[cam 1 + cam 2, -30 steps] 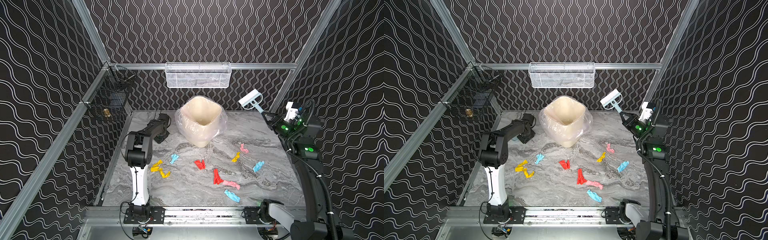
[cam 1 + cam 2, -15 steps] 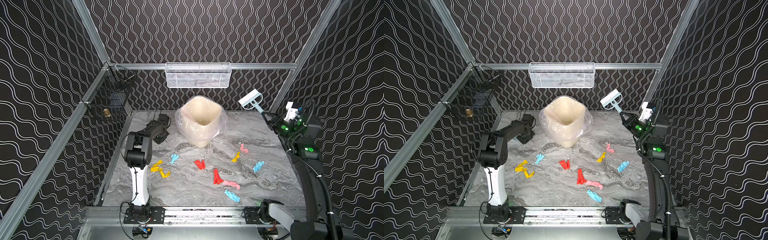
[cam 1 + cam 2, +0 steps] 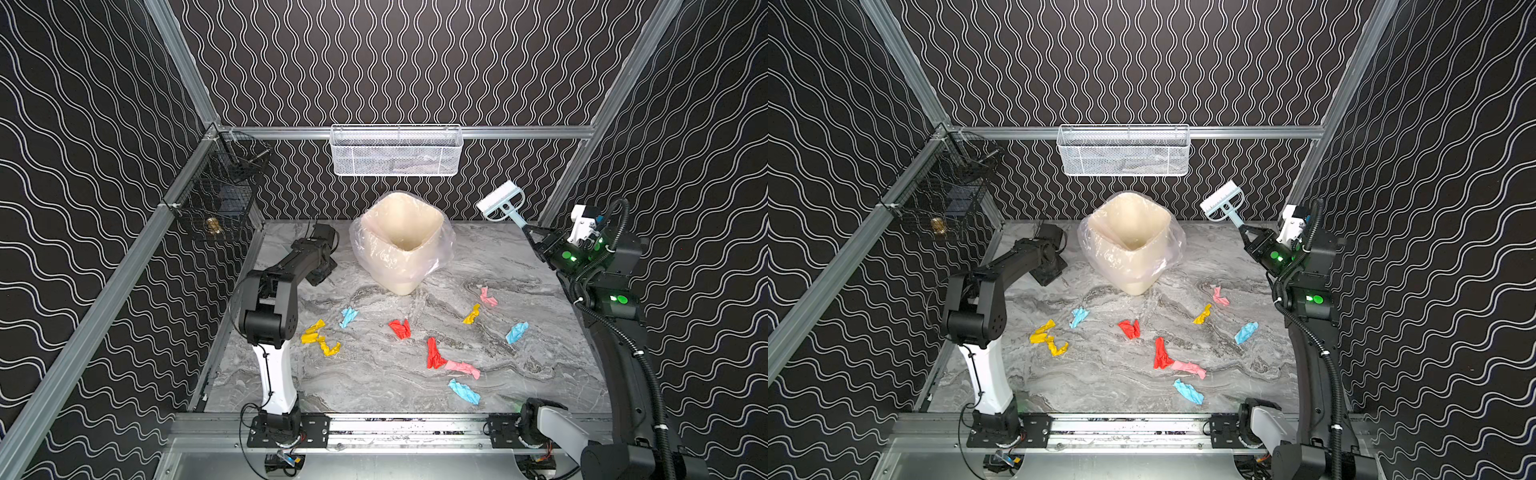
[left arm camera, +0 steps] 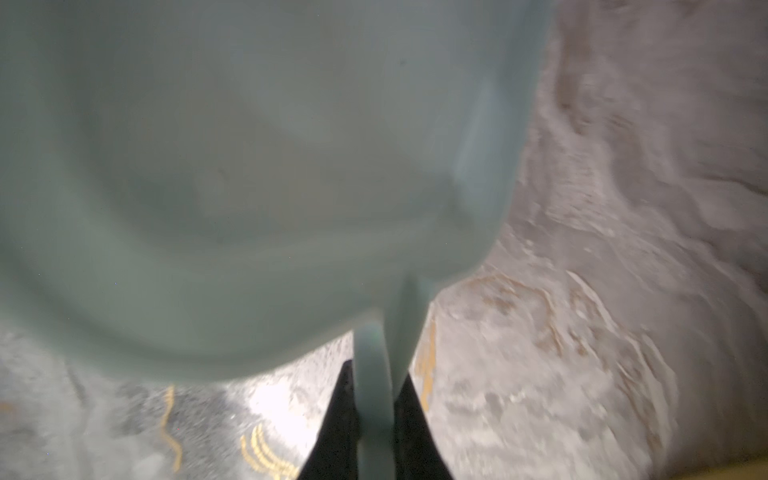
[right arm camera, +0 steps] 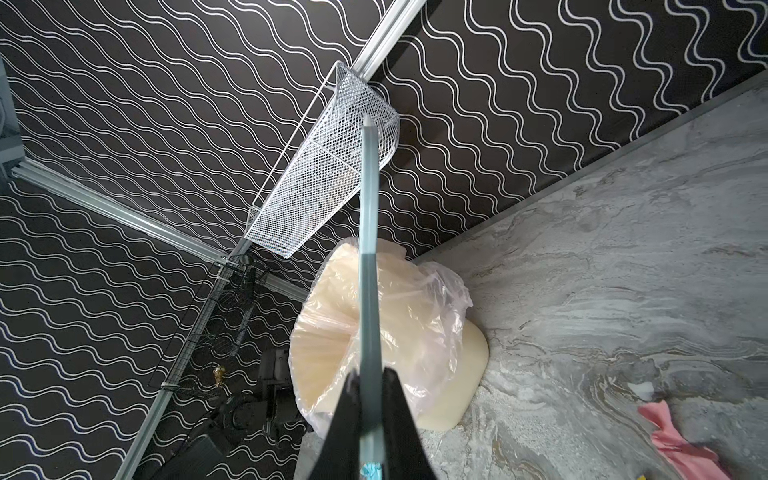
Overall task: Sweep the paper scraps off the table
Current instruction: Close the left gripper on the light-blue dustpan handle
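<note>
Left fingers (image 4: 338,424) have clenched the dustpan handle (image 4: 372,415), right fingers (image 5: 343,436) hold the brush (image 3: 500,201) aloft; next, both should descend to the paper scraps (image 3: 434,353).

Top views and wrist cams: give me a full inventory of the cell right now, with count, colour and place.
paper scraps: about eleven; red, yellow, light blue, pink; scattered over the table's middle and front.
table: one; grey-white marble; floor of the cell.
bin: one; cream with a clear liner; back middle of the table.
mesh basket: one; white; hung on the back rail.
wire basket: one; black; on the left rail, with a small brass-coloured object inside.
brush: one; pale blue, white bristles; held aloft at back right.
dustpan: one; pale blue; back left, seen only in the left wrist view.
left gripper: shut on the dustpan's handle.
right gripper: shut on the brush's handle.
</note>
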You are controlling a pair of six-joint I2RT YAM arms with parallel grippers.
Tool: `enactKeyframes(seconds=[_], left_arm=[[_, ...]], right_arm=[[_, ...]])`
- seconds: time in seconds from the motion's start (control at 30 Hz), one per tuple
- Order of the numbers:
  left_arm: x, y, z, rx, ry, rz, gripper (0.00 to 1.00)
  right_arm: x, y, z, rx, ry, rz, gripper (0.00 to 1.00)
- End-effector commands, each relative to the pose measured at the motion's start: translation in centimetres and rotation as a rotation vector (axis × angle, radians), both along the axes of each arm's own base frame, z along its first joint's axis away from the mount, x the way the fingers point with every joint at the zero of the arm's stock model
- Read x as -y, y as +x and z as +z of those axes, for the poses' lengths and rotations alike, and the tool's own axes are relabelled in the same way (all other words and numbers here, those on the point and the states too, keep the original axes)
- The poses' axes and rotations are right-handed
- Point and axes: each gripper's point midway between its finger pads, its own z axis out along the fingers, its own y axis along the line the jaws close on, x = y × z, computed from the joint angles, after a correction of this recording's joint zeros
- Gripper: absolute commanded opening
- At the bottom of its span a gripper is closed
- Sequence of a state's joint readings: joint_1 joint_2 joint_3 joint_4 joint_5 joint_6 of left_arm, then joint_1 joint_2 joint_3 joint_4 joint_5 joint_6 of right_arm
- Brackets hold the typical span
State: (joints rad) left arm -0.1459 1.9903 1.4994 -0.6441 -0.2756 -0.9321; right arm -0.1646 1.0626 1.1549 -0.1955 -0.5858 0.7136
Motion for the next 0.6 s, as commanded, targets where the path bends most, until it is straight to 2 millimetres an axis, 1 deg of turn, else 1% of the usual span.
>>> enactKeyframes(seconds=[0.0, 0.13, 0.23, 0.3, 0.43, 0.5, 0.57], left_arm=[[0.4, -0.9, 1.6, -0.001, 0.009, -0.11, 0.0], [1.4, -2.1, 3.6, 0.029, -0.042, -0.189, 0.0], [1.9, -2.7, 3.9, 0.043, -0.082, -0.225, 0.0], [2.2, -2.8, 3.1, 0.034, -0.121, -0.248, 0.0], [3.3, -2.9, 0.4, 0.016, -0.243, -0.29, 0.0], [3.9, -2.9, -0.4, 0.015, -0.275, -0.334, 0.0], [4.5, -2.8, -0.7, 0.015, -0.298, -0.38, 0.0]], right_arm=[[-0.1, -0.3, 0.5, 0.013, -0.02, 0.009, 0.0], [-0.1, -0.3, 0.7, 0.015, -0.025, 0.009, 0.0], [-0.2, -0.2, 0.5, 0.012, -0.017, 0.016, 0.0], [-0.3, -0.2, 0.4, 0.013, -0.008, 0.021, 0.0], [-0.5, -0.1, 0.4, 0.015, -0.003, 0.03, 0.0], [-0.4, -0.1, 0.5, 0.016, -0.008, 0.028, 0.0], [-0.4, -0.2, 0.5, 0.014, -0.014, 0.028, 0.0]])
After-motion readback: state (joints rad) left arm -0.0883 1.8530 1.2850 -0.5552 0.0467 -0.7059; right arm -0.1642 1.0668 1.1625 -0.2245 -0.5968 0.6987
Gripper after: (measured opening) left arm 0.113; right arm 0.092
